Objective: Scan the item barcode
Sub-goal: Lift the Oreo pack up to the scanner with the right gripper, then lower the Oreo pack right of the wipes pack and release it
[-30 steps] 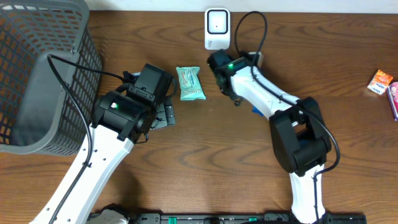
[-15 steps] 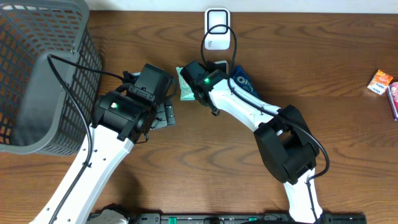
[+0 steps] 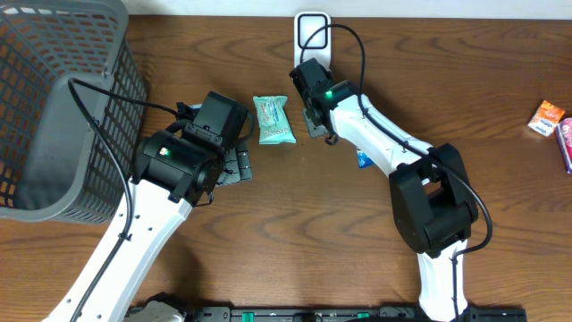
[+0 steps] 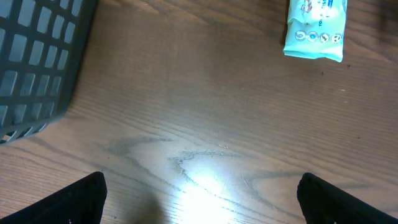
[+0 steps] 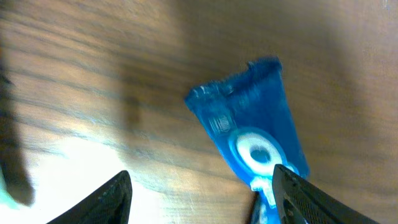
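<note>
A blue snack packet lies on the wooden table, blurred, its near end beside the right fingertip of my right gripper. That gripper is open and holds nothing. From overhead only a sliver of the blue packet shows under the right arm. The white scanner stands at the table's back edge, just behind the right wrist. A teal packet lies between the two arms. My left gripper is open wide over bare wood, with the teal packet ahead of it to the right.
A large grey mesh basket fills the left side, and its corner shows in the left wrist view. An orange packet and a pink one lie at the far right edge.
The right gripper went from shut to open and let go of the blue packet. The right arm swung left towards the teal packet, then back right. The left arm has not moved.
</note>
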Available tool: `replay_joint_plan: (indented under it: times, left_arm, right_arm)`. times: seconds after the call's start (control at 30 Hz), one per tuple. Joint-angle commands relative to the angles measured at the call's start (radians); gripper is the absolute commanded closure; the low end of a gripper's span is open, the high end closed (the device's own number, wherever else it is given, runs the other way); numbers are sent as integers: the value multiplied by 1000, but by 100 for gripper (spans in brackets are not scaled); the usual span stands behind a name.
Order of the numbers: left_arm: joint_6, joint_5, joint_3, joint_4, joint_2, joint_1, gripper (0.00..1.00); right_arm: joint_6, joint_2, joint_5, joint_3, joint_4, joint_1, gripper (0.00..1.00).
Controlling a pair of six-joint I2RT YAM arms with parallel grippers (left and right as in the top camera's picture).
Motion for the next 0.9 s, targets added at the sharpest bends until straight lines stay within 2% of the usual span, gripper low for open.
replay_joint_plan:
  times: [0.0, 0.2, 0.4, 0.63, 0.77, 0.87]
  left_arm:
    - [-2, -2, -2, -3, 6, 3, 2]
    - [-2, -2, -2, -3, 6, 3, 2]
    - [-2, -2, -2, -3, 7, 3, 2]
    - [-2, -2, -2, -3, 6, 3, 2]
    - [-2, -2, -2, -3, 6, 3, 2]
    - [-2, -2, -2, -3, 6, 3, 2]
  right_arm:
    - [-63, 20, 5, -7, 49, -13, 34]
    - [-63, 64, 37, -8, 57, -37, 35]
    - [-78, 137, 42, -8, 4, -45, 32]
    - [-78, 171, 135, -8, 10, -67, 32]
    - [-81, 174, 111, -9, 4, -97, 34]
    - [-82, 174, 15, -20, 7, -132, 36]
